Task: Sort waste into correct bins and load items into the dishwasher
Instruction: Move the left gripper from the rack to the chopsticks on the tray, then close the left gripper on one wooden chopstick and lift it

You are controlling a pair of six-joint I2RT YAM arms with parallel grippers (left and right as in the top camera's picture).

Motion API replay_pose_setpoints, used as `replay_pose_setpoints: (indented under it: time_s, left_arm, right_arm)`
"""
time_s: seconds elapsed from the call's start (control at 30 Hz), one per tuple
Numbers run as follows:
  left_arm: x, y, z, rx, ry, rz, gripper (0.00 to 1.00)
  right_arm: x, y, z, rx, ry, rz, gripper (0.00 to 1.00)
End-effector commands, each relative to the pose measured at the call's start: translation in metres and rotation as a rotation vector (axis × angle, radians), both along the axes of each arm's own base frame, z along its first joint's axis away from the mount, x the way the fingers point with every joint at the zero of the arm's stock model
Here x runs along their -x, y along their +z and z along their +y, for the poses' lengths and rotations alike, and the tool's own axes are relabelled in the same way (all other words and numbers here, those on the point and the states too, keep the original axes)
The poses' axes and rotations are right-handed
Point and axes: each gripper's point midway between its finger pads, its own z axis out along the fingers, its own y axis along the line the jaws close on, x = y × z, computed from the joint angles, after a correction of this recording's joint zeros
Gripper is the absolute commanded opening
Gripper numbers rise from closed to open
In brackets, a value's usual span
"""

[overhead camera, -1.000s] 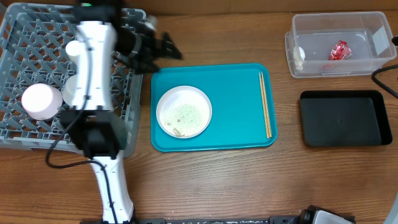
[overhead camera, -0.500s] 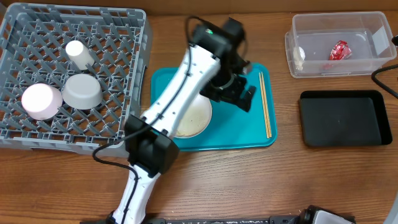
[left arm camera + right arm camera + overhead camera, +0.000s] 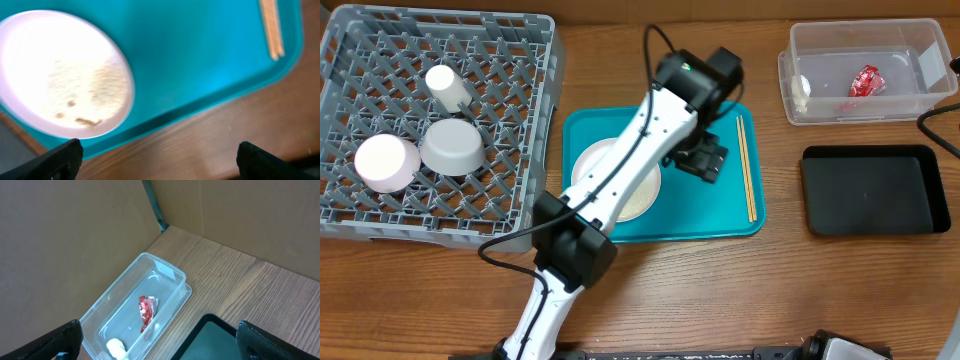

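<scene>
A round white plate (image 3: 583, 168), smeared with rice-like scraps (image 3: 85, 90), sits on the left of a teal tray (image 3: 720, 215); wooden chopsticks (image 3: 745, 160) lie along the tray's right side. The left hand (image 3: 704, 161) hovers over the tray between them, fingers spread wide, empty. The right hand (image 3: 160, 347), also wide and empty, looks down on a clear tub (image 3: 170, 272) holding a red wrapper (image 3: 146, 311) and white tissue (image 3: 116, 347), on the wooden counter (image 3: 770, 290).

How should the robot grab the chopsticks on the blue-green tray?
Pinch the wooden chopsticks near their middle, coming straight down from above. They lie flat, side by side, along the right edge of the teal tray, so jaws closing across their thin width should catch both together and keep them balanced.
</scene>
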Motion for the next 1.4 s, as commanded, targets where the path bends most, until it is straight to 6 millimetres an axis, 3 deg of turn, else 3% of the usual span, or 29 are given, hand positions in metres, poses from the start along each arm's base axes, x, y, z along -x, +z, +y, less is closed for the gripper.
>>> replay_pose_setpoints:
  time_s: [0.0, 0.1, 0.27, 0.43, 0.57, 0.77, 0.9, 1.1, 1.23, 1.37]
  left_arm:
    - [-0.011, 0.049, 0.029, 0.026, 0.162, -0.130, 1.00]
    - [-0.005, 0.068, 0.020, 0.171, 0.197, -0.095, 1.00]
    - [0.012, 0.085, -0.045, 0.475, 0.154, 0.041, 0.96]
    - [0.007, 0.071, -0.104, 0.546, 0.241, 0.032, 0.95]
    - [0.005, 0.036, -0.143, 0.497, 0.337, -0.019, 0.85]
    - [0.001, -0.031, -0.148, 0.290, 0.425, -0.123, 0.80]
    - [-0.003, -0.055, -0.144, 0.225, 0.444, -0.142, 0.70]
    - [-0.030, -0.057, -0.122, 0.147, 0.511, -0.292, 0.62]
    - [-0.042, -0.055, -0.121, 0.131, 0.514, -0.380, 0.60]
    - [-0.051, -0.050, -0.114, 0.100, 0.522, -0.467, 0.50]
  right_arm:
    - [0.001, 0.001, -0.002, 0.006, -0.015, -0.004, 1.00]
    - [0.001, 0.001, -0.002, 0.006, -0.015, -0.004, 1.00]
    - [0.001, 0.001, -0.002, 0.006, -0.015, -0.004, 1.00]
    - [0.001, 0.001, -0.002, 0.006, -0.015, -0.004, 1.00]
    - [0.001, 0.001, -0.002, 0.006, -0.015, -0.004, 1.00]
    - [0.001, 0.001, -0.002, 0.006, -0.015, -0.004, 1.00]
    - [0.001, 0.001, -0.002, 0.006, -0.015, -0.004, 1.00]
    - [0.001, 0.001, -0.002, 0.006, -0.015, -0.004, 1.00]
    - [0.001, 0.001, -0.002, 0.006, -0.015, -0.004, 1.00]
    - [0.001, 0.001, -0.002, 0.006, -0.015, -0.004, 1.00]
